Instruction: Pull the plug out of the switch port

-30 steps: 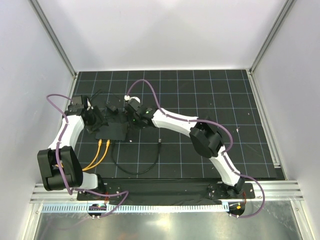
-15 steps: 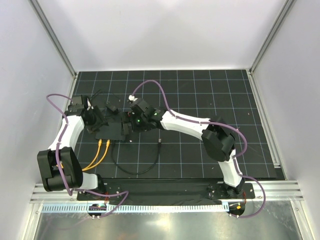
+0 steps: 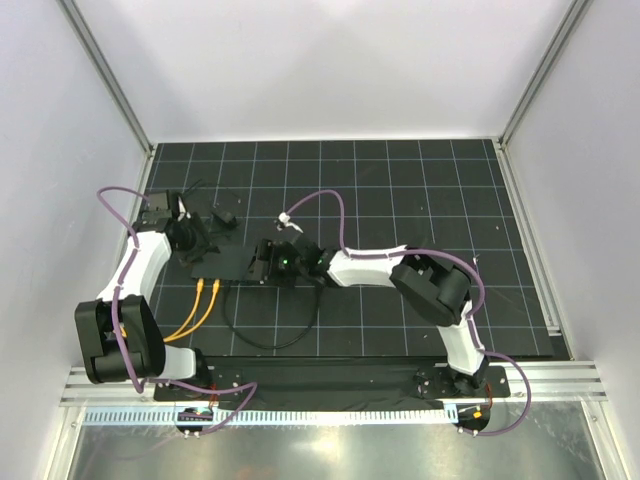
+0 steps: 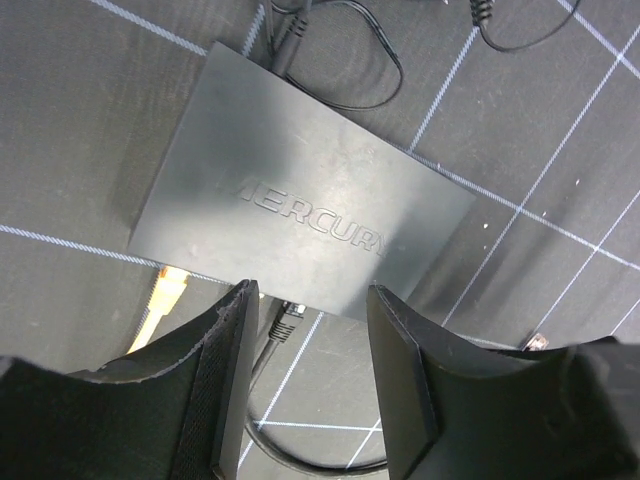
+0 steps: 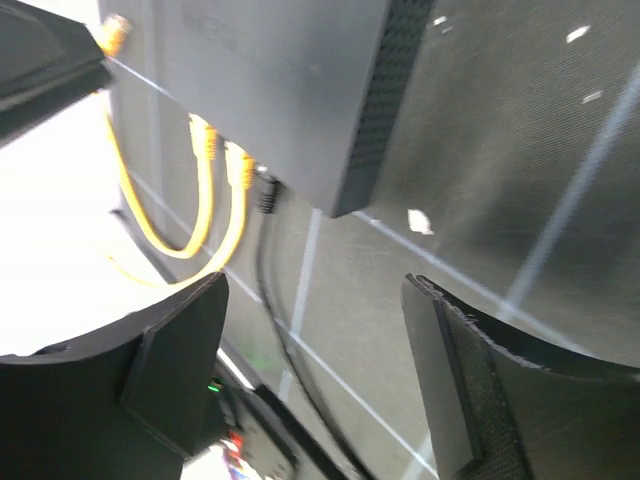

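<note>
The switch [image 3: 222, 262] is a flat matte-black box on the gridded mat, marked MERCURY in the left wrist view [image 4: 300, 200]. Two yellow plugs [image 5: 205, 135] and a black plug [image 4: 287, 318] sit in sockets along its near edge. The black plug also shows in the right wrist view [image 5: 267, 190]. My left gripper [image 3: 195, 245] is open above the switch's left end, and the black plug lies between its fingers [image 4: 225, 380] in the left wrist view. My right gripper [image 3: 262, 262] is open and empty at the switch's right end, with its fingers [image 5: 470, 390] low over the mat.
Yellow cables [image 3: 195, 310] run from the switch toward the left arm base. A black cable [image 3: 270, 346] loops on the mat in front of the switch. A small black power adapter [image 3: 225, 215] with thin wires lies behind it. White walls enclose the mat.
My right gripper has swung from behind the switch down to its right end, and the right arm has folded lower. My left gripper has barely moved.
</note>
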`<action>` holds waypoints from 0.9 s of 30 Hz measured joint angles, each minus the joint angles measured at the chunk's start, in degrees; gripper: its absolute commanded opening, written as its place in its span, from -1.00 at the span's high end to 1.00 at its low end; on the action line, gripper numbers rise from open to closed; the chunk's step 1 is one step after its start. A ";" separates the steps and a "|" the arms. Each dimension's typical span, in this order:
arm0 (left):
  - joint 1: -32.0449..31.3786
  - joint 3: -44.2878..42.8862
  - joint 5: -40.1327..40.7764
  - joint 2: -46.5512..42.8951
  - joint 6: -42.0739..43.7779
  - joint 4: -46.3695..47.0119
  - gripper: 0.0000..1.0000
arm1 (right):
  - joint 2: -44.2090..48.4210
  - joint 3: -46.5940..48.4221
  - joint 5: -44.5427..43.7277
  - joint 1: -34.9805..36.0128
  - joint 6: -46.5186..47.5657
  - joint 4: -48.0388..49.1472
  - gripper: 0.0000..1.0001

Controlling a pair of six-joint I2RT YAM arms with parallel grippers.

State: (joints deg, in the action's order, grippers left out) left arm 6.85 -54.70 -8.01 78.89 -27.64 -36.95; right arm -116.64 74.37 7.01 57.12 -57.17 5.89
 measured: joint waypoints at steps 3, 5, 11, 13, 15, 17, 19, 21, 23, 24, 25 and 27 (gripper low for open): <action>-0.72 0.00 0.04 0.00 0.00 0.00 -0.01 | -0.33 -1.09 -1.66 1.64 -3.56 5.88 -0.45; -1.22 0.02 0.15 0.02 -0.02 -0.11 -0.01 | -0.42 -1.07 -2.93 2.91 -5.81 10.23 -0.34; -2.29 0.00 2.54 0.96 -0.35 -0.83 -0.01 | -1.62 -1.86 -8.63 5.60 -12.13 20.94 -0.19; -2.54 0.00 3.10 1.55 -0.39 -1.27 0.00 | -2.16 -3.02 -10.58 6.27 -13.79 23.61 -0.14; -2.86 0.00 3.54 2.01 -0.37 -1.55 0.02 | -2.95 -4.22 -12.17 6.75 -15.34 25.79 -0.09; -3.32 0.00 3.96 2.29 -0.39 -1.75 0.04 | -3.89 -5.35 -13.51 7.28 -17.05 27.26 -0.07; -3.74 0.00 4.26 2.64 -0.37 -1.86 0.07 | -4.92 -6.03 -14.60 7.61 -18.29 28.15 -0.05; -4.07 0.00 4.55 3.32 -0.39 -1.95 0.14 | -6.05 -6.14 -15.39 7.80 -19.17 29.05 0.00; -4.22 0.00 4.68 4.26 -0.37 -1.99 0.16 | -7.21 -6.12 -15.96 7.91 -19.98 30.01 0.04; -4.26 0.00 4.81 4.74 -0.37 -2.05 0.16 | -7.69 -6.14 -16.11 7.96 -20.37 30.40 0.06; -4.26 0.00 4.92 5.20 -0.39 -2.14 0.16 | -8.09 -6.12 -16.22 7.98 -20.74 30.64 0.10; -4.26 -0.02 4.98 6.08 -0.37 -2.29 0.16 | -8.90 -6.12 -16.46 8.02 -21.55 31.23 0.13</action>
State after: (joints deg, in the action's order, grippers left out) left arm 2.59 -54.72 -3.03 84.97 -28.01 -39.24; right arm -125.54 68.25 -9.45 65.14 -78.72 37.12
